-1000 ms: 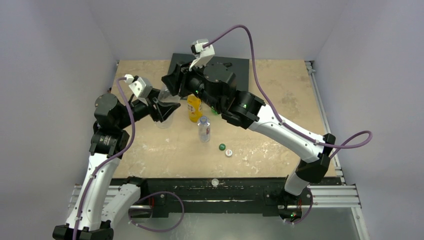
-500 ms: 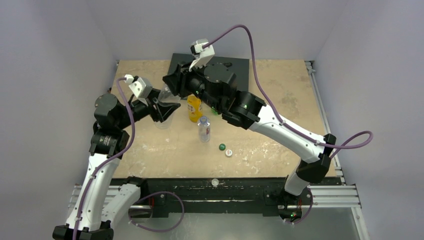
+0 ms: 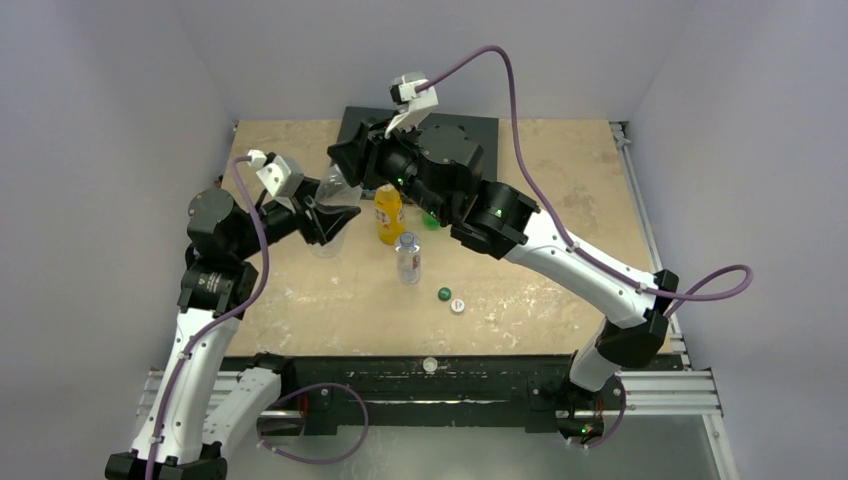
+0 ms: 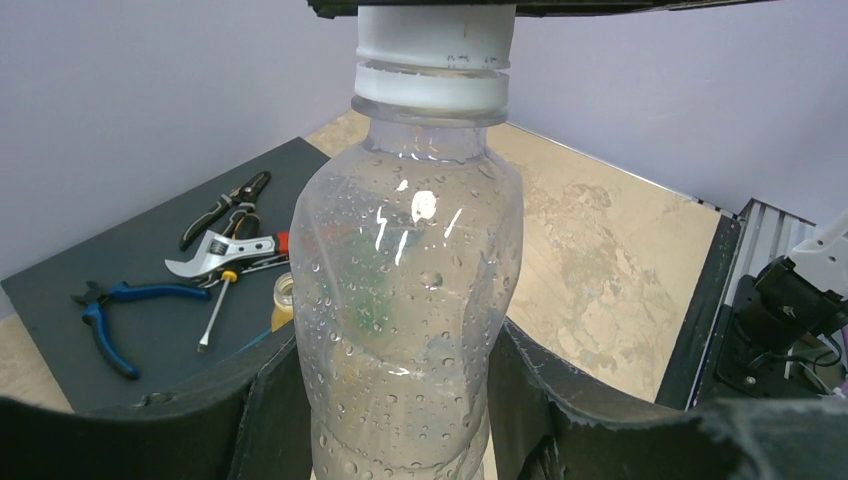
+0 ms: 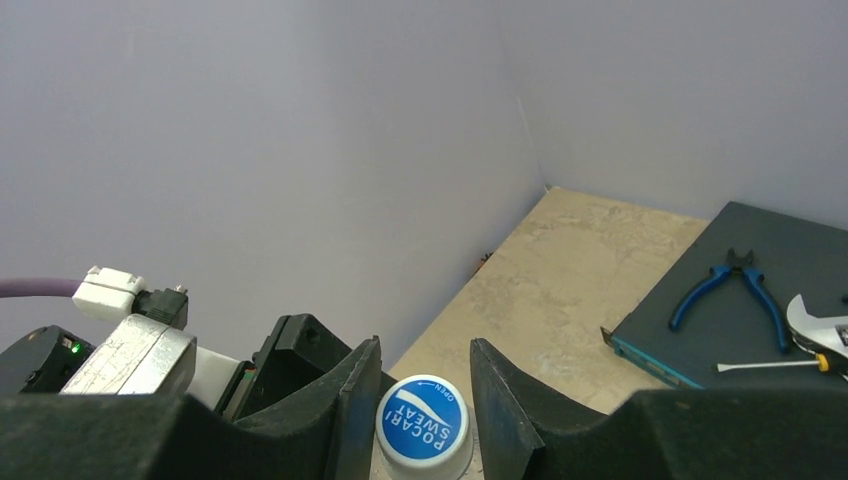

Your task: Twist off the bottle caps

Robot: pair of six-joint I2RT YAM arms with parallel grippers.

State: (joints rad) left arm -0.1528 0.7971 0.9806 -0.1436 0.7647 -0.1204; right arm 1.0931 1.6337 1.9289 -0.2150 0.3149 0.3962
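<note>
My left gripper (image 3: 325, 218) (image 4: 395, 400) is shut on the body of the larger clear bottle (image 4: 405, 300) (image 3: 326, 240) and holds it upright at the table's left. The bottle's cap (image 5: 424, 430) (image 4: 435, 40) is white with a blue printed top. My right gripper (image 5: 424, 372) (image 3: 345, 168) points sideways at it, one finger on each side. The left finger is against the cap and a thin gap shows at the right finger. An orange-yellow bottle (image 3: 388, 215) and a clear blue-labelled bottle (image 3: 408, 258) stand mid-table. A dark green cap (image 3: 444, 294) and a white cap (image 3: 457, 305) lie loose nearby.
A dark mat (image 3: 480, 135) at the back holds blue pliers (image 4: 105, 310), a wrench (image 4: 225, 250) and a screwdriver (image 4: 215, 310). A green bottle (image 3: 430, 220) peeks from behind the right arm. Walls close the table at the back and both sides.
The right wrist has shifted slightly to the right above the bottle. The left arm and the bottle have stayed where they were.
</note>
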